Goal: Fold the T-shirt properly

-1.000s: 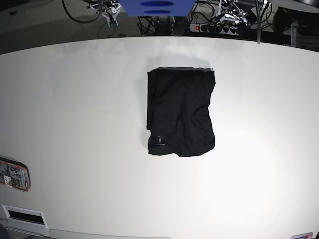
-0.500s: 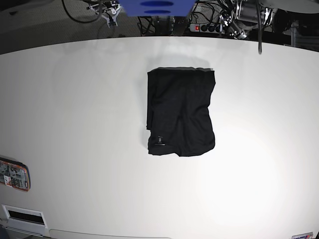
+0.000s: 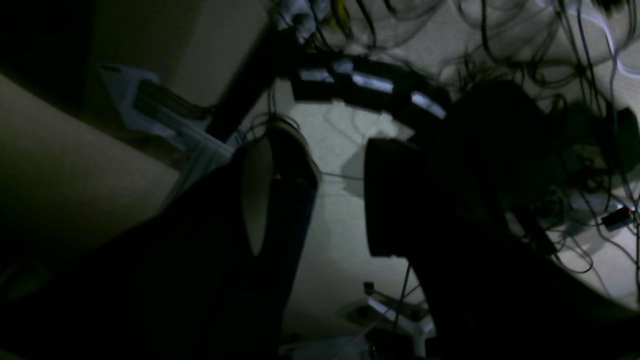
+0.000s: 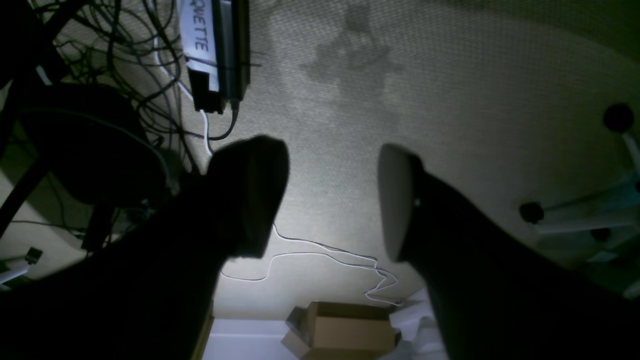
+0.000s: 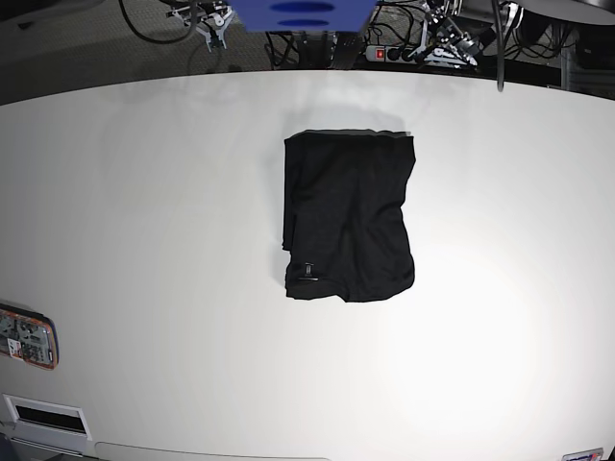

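We see the T-shirt (image 5: 349, 217) lying folded into a compact rectangle on the table (image 5: 144, 211), well apart from both grippers (left (image 3: 317, 195), right (image 4: 332, 200), each spread, holding nothing); folding looks complete, nothing remains.

A lab: white table (image 5: 144, 240); power strip (image 5: 389, 54); cables (image 3: 500, 45) tangled on carpet.

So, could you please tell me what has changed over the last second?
Only the left claw shifted slightly behind the table's far edge, open and holding nothing. The folded T-shirt lies as before on the table; the right claw is also open.
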You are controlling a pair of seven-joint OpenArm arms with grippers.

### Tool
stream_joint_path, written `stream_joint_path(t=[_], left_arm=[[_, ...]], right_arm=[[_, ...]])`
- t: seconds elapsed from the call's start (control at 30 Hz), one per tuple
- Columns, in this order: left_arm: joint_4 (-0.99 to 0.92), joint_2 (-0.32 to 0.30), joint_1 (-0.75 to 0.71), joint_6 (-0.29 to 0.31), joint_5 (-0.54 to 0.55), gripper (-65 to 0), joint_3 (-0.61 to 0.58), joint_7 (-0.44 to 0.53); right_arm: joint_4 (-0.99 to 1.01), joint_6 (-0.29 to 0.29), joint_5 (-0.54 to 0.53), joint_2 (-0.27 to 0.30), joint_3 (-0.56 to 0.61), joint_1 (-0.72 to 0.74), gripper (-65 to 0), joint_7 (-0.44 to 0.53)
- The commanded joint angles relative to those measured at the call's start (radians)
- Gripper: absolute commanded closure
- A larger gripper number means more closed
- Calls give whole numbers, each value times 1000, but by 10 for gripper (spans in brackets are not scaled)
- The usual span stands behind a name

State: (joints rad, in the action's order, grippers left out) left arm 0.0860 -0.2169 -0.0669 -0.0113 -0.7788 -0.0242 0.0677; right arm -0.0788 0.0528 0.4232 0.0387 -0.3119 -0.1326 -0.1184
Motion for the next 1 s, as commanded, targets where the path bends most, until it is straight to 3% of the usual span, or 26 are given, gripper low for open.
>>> stream_joint_path(t=[0.0, 0.17, 0.3, 0.53, 0.77, 0.97], left_arm=[[-7, -8, -12, 4, -1, -275, 0, -18], [-7, -8, -11, 4, -1, -275, -1, -18], [-7, -8, -11, 4, -1, -275, -1, -18], [-7, -6, -11, 4, -1, -275, -1, -19], [-7, -5, -7, 4, -1, -275, -1, -24], [-7, -5, -6, 4, -1, -275, -1, -26]], right_arm=[[0, 3, -1, 5, 1, -3, -320, 0], [9, 3, 4, 7, 4, -25, -322, 35], [0, 3, 4, 7, 4, -151, -321, 39], [0, 3, -1, 59, -5, -147, -320, 39], [0, 3, -1, 57, 0, -147, -320, 39], [0, 3, -1, 28, 1, -17, -320, 39]])
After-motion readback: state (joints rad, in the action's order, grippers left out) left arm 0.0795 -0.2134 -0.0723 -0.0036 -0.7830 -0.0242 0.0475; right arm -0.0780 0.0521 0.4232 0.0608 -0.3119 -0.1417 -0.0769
